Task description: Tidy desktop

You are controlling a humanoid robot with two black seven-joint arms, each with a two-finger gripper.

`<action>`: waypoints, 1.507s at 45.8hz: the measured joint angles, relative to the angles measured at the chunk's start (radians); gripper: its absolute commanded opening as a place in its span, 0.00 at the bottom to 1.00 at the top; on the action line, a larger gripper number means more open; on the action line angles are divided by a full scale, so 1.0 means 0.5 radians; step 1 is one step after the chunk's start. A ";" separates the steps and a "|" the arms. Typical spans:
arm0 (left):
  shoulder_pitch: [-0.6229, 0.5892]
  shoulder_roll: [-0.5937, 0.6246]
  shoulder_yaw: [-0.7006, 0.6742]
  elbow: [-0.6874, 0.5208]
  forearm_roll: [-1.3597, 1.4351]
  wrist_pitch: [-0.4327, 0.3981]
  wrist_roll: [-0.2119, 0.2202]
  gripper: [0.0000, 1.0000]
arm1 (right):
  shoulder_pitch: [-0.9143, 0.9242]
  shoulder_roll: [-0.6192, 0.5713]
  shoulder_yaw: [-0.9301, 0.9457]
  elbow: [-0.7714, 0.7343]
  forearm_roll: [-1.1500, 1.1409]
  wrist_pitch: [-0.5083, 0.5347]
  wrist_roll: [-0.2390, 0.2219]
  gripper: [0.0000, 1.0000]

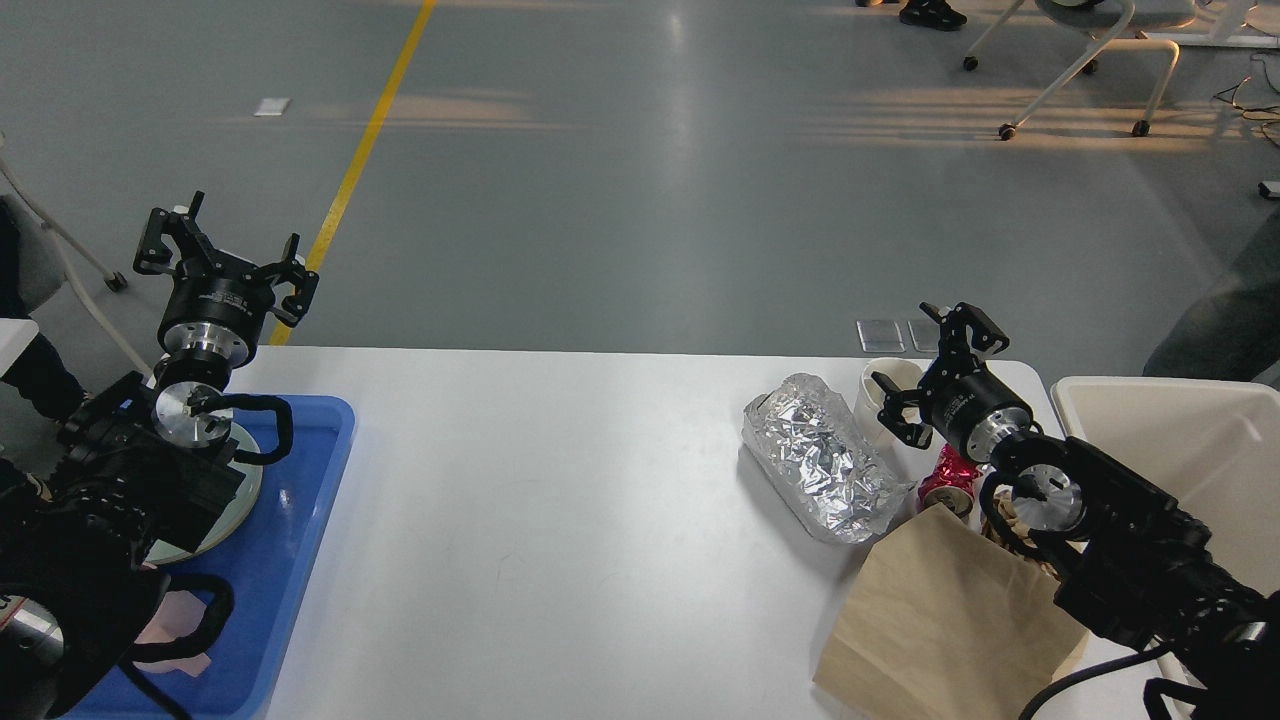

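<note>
The white desktop [560, 500] fills the lower view. At its right lie a crumpled foil tray [825, 460], a white paper cup [885, 395], a crushed red can [950, 480] and a brown paper bag [945, 620]. My right gripper [935, 375] is open and empty, hovering by the cup's rim. My left gripper [222, 258] is open and empty, raised high above the far left corner. A blue tray [300, 500] at the left holds a green plate [235, 505] and a pink mug [165, 625], both largely hidden by my left arm.
A beige bin [1190, 460] stands off the desktop's right edge. Grey floor with a yellow line lies beyond the far edge, with chair legs at the far right. A person's leg [1220, 320] shows at the right.
</note>
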 measured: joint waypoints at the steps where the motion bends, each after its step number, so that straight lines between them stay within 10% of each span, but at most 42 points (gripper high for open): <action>1: -0.008 -0.005 -0.034 0.000 -0.009 0.004 0.000 0.96 | 0.000 0.000 0.000 0.000 0.000 0.000 0.000 1.00; 69: 0.288 -0.152 -0.103 -0.041 -0.012 -0.501 -0.001 0.96 | 0.000 0.000 0.000 0.000 0.000 0.000 0.000 1.00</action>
